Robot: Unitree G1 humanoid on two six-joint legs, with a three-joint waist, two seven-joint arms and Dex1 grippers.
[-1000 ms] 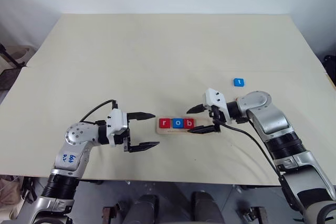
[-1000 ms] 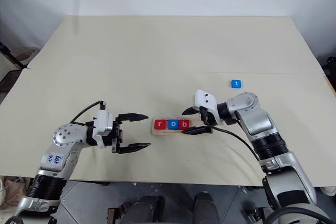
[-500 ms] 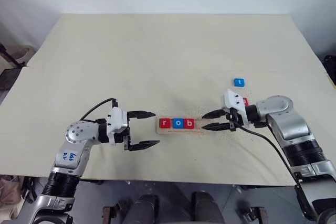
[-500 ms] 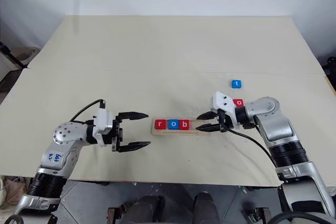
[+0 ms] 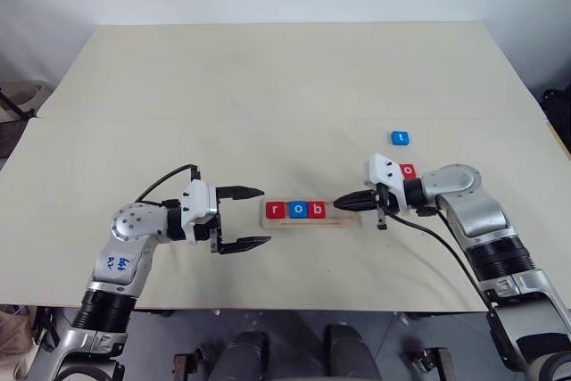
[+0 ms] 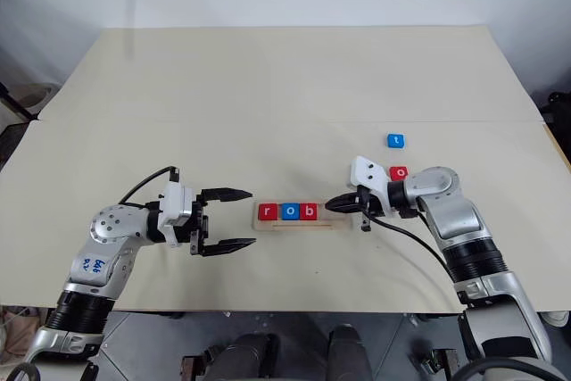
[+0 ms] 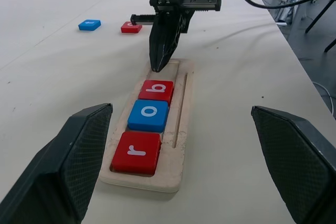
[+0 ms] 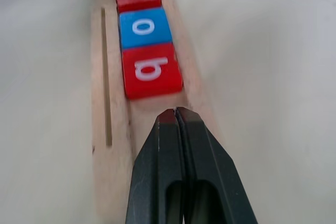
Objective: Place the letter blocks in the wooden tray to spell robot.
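The wooden tray lies near the table's front edge. Three letter blocks fill its left part: red r, blue o and red b. A loose red o block and a blue t block lie on the table behind my right arm. My right gripper is shut on nothing. Its tip points down into the tray's bare right part, a short gap from the b block. My left gripper stands open just left of the tray's left end, level with it.
The beige table stretches wide behind the tray. Its front edge runs just below both arms. A black cable hangs from my right wrist over the table.
My right gripper went from wide open around the tray beside the b block to shut and drew slightly right. The red o block came into sight behind it. My left gripper held still.
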